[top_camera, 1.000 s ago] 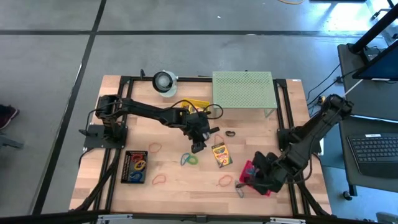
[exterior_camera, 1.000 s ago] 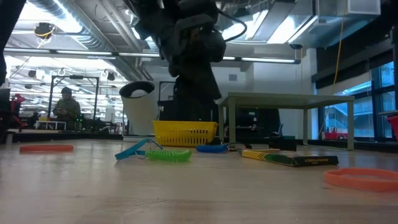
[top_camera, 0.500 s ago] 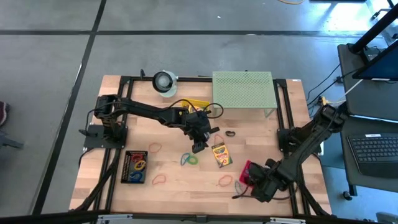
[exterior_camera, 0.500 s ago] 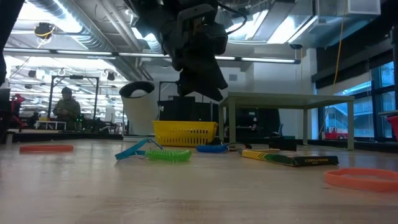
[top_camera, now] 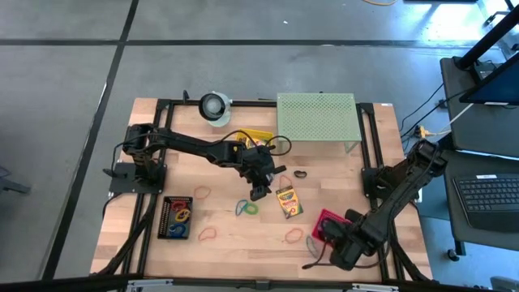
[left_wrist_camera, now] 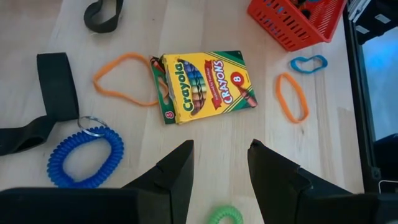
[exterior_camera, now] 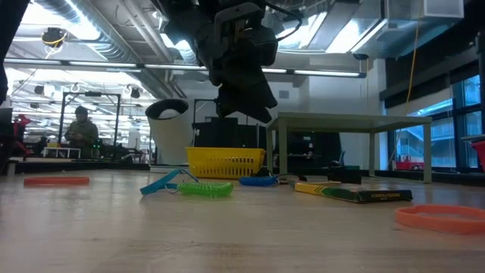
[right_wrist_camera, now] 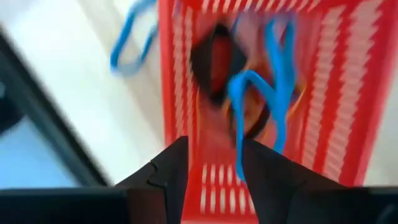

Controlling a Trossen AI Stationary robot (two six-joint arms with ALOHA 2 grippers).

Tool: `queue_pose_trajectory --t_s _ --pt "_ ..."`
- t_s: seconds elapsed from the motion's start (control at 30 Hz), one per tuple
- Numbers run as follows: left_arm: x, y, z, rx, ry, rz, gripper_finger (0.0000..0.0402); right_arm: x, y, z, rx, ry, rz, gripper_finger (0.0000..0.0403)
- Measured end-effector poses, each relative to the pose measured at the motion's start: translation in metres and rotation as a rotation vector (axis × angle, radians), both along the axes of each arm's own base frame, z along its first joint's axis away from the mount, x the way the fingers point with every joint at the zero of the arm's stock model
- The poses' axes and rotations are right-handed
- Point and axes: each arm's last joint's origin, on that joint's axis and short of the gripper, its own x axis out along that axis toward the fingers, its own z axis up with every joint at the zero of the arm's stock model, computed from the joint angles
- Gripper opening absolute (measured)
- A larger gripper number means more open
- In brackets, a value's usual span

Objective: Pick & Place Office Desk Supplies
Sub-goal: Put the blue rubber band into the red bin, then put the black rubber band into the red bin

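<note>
A yellow-and-green crayon box lies flat on the wooden table, with an orange rubber band beside it. My left gripper hangs open above the table's middle, slanting down, with nothing between its fingers. A blue coil and a green coil lie near it. My right gripper points down, open, over the red basket. In the basket lie a blue band and a dark item. My right gripper stands over the basket, and one strand of the blue band runs up to the inner side of one finger. Whether it touches that finger I cannot tell; the view is blurred.
Loose bands lie about: orange and blue beside the basket. A black tray stands near left. A yellow basket, a pale green perforated stand and a white roll stand at the far side.
My right gripper has gone down and toward the table's near edge at the red basket, its wrist turning on the way.
</note>
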Motion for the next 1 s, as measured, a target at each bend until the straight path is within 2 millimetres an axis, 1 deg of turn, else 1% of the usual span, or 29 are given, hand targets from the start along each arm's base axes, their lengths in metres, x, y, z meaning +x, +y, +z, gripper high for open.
queue_pose_trajectory --t_s 0.07,0.1,0.17,0.23,0.3,0.33,0.43,0.47,0.57,0.73,0.93,1.0 --pt "0.0 0.0 0.0 0.0 0.001 0.0 0.0146 -0.002 0.001 -0.001 0.019 0.029 0.009 0.0138" --pt "0.0 0.0 0.0 -0.001 0.0 0.0 0.0146 -0.002 0.001 0.0 0.0 0.0 -0.019 0.0135" --pt "0.0 0.0 0.0 -0.001 0.001 0.0 0.0146 -0.004 0.001 0.009 -0.029 -0.097 -0.081 0.0129" --pt "0.0 0.0 0.0 -0.001 0.007 0.001 0.0146 -0.005 -0.002 0.012 -0.032 -0.062 -0.109 0.0121" --pt "-0.001 0.0 -0.001 -0.002 0.008 -0.001 0.0146 -0.008 -0.005 0.005 -0.07 0.022 -0.085 0.0111" --pt "-0.001 0.0 0.0 -0.005 0.008 -0.003 0.0146 -0.008 -0.003 0.004 -0.058 0.011 -0.067 0.0106" --pt "-0.001 0.0 0.0 -0.018 0.008 -0.015 0.0146 0.0 0.012 0.009 0.059 -0.125 0.036 0.0094" --pt "-0.001 0.0 0.0 -0.02 0.008 -0.016 0.0146 0.0 0.012 0.009 0.059 -0.119 0.042 0.009" --pt "-0.001 -0.001 0.0 -0.023 0.007 -0.019 0.0146 -0.002 0.004 -0.002 -0.02 0.008 0.033 0.0077" --pt "-0.002 -0.001 -0.001 -0.028 0.025 -0.023 0.0146 0.002 0.013 -0.001 0.042 -0.066 0.146 0.0069" --pt "-0.003 -0.002 -0.002 -0.036 0.034 -0.03 0.0146 0.0 0.001 0.0 -0.052 -0.031 0.052 0.0068" --pt "-0.004 -0.001 0.0 -0.057 0.038 -0.032 0.0145 0.0 -0.001 0.004 -0.036 -0.04 0.015 0.0068"
